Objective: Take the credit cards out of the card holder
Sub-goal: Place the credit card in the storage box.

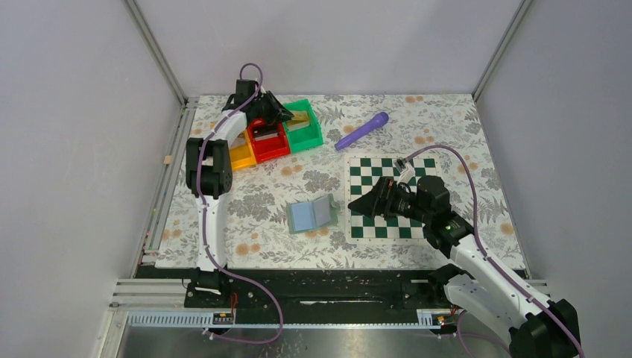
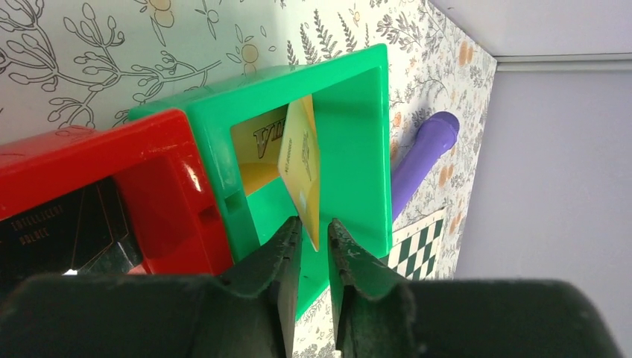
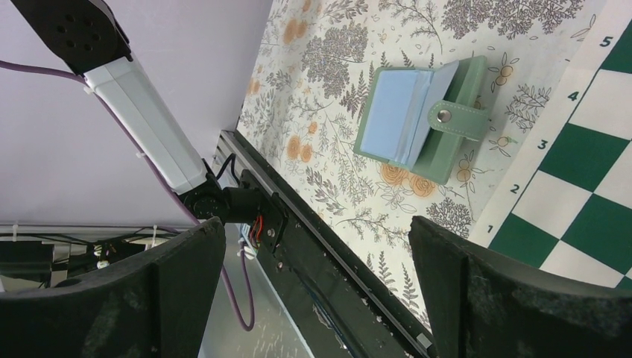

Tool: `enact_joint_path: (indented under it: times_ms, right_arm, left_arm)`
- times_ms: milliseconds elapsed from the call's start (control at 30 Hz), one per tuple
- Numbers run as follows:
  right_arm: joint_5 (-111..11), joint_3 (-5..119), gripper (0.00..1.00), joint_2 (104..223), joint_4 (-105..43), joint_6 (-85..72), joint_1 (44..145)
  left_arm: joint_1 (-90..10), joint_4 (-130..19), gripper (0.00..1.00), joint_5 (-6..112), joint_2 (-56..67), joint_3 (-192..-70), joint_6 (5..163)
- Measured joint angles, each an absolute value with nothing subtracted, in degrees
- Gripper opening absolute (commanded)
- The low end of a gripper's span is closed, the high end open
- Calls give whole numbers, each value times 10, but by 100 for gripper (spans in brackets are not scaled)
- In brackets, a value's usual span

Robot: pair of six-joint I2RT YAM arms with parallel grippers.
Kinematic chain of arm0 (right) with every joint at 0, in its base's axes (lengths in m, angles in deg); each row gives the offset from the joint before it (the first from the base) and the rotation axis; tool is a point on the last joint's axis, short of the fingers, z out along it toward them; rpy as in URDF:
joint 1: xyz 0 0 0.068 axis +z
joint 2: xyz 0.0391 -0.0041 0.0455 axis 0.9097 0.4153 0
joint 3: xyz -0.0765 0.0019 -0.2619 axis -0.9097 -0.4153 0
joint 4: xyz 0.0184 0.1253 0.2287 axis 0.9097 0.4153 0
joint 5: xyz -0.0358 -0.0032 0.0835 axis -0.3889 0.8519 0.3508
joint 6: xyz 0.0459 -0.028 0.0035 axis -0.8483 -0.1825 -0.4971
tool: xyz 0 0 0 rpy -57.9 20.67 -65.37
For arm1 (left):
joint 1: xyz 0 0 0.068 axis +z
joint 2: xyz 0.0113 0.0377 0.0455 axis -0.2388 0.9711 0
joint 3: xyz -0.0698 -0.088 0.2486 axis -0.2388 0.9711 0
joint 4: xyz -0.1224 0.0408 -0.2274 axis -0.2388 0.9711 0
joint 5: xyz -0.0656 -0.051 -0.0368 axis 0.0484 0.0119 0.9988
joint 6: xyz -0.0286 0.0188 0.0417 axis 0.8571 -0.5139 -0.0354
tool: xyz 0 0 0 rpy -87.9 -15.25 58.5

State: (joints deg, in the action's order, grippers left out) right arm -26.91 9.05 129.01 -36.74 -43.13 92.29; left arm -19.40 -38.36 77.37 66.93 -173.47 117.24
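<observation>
In the far green bin (image 2: 358, 149), two credit cards (image 2: 302, 160), one on edge between barely parted jaws of left gripper (image 2: 314, 224); red bin (image 2: 164, 186) contents dark, unreadable; right gripper (image 3: 314, 231) spread wide.

A lab robot booth: plain grey panels (image 1: 74, 112) and metal posts (image 1: 156, 51) wall in the flower-patterned table (image 1: 253, 194), and two robot arms (image 1: 211, 224) are bolted to a black rail (image 1: 320, 287) at the table's near edge.

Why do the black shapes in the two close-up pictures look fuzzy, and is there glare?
Left wrist view: the left gripper, close to the lens, looks soft; the red bin shows white glare. Right wrist view: the right gripper is soft, the card holder sharp. Top view: even light.
</observation>
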Motion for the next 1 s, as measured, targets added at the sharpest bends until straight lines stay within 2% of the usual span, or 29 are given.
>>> enact_joint_path:
  times_ms: [267,467,633,867,1000]
  right_arm:
    - [-269,96,100,1292,-367,-431,923]
    - [-269,96,99,1293,-367,-431,923]
    - [-269,104,99,1294,-352,-423,923]
    - [-274,106,100,1298,-332,-409,923]
    - [-288,106,94,1307,-305,-401,923]
  left_arm:
    - [-193,-398,35,779,669,-1737,1184]
    - [-185,-407,37,786,669,-1738,1196]
    - [-179,-424,43,797,660,-1733,1208]
    - [-173,-437,45,816,578,-1689,1212]
    - [-171,-439,44,820,490,-1614,1213]
